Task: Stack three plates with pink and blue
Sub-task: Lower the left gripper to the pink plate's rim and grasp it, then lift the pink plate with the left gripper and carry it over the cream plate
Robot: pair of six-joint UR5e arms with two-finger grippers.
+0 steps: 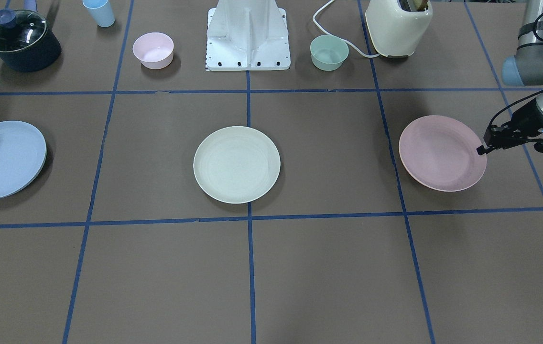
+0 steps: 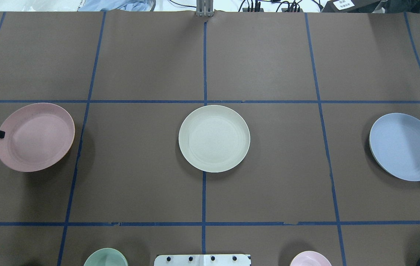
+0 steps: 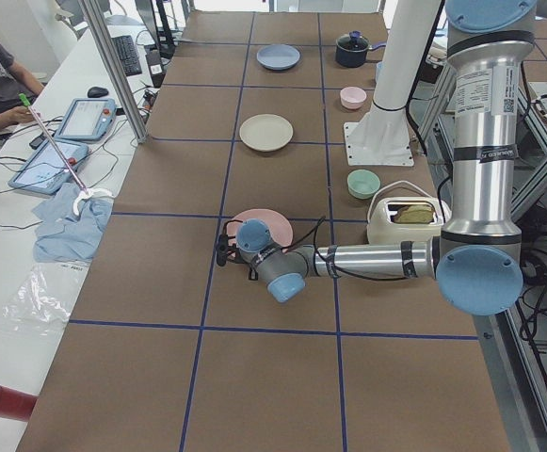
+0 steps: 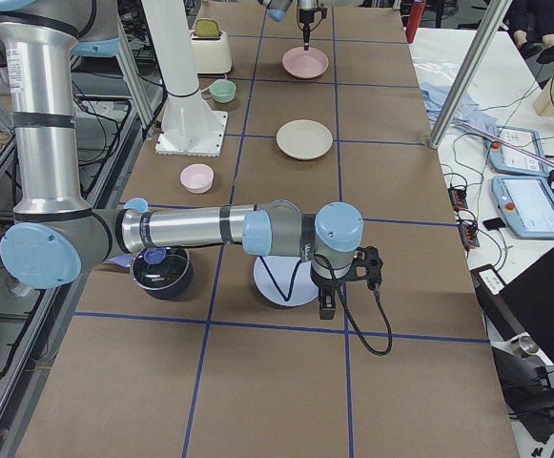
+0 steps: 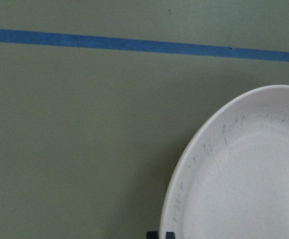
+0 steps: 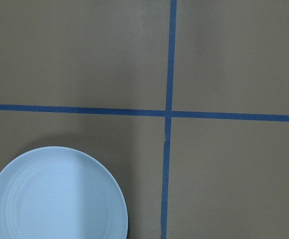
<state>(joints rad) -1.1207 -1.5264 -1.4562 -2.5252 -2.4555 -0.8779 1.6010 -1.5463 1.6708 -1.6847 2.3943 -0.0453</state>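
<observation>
A pink plate [image 1: 441, 153] is held up above the table's left end, seen in the overhead view [image 2: 35, 136] too. My left gripper [image 1: 482, 149] is at its outer rim, also visible at the overhead view's left edge [image 2: 0, 133]. The left wrist view shows the fingertips [image 5: 153, 234] close together on the plate's rim [image 5: 234, 189]. A cream plate [image 2: 214, 138] sits at the centre. A blue plate [image 2: 405, 146] sits at the right end, with a bluish rim showing under it. My right gripper [image 4: 326, 307] hangs over the blue plate's [image 4: 281, 283] outer edge; I cannot tell whether it is open.
Along the robot's side stand a dark pot with a glass lid [image 1: 22, 40], a blue cup [image 1: 99, 12], a pink bowl [image 1: 153, 50], the robot base [image 1: 248, 36], a green bowl [image 1: 329, 52] and a cream toaster [image 1: 398, 26] with its cord.
</observation>
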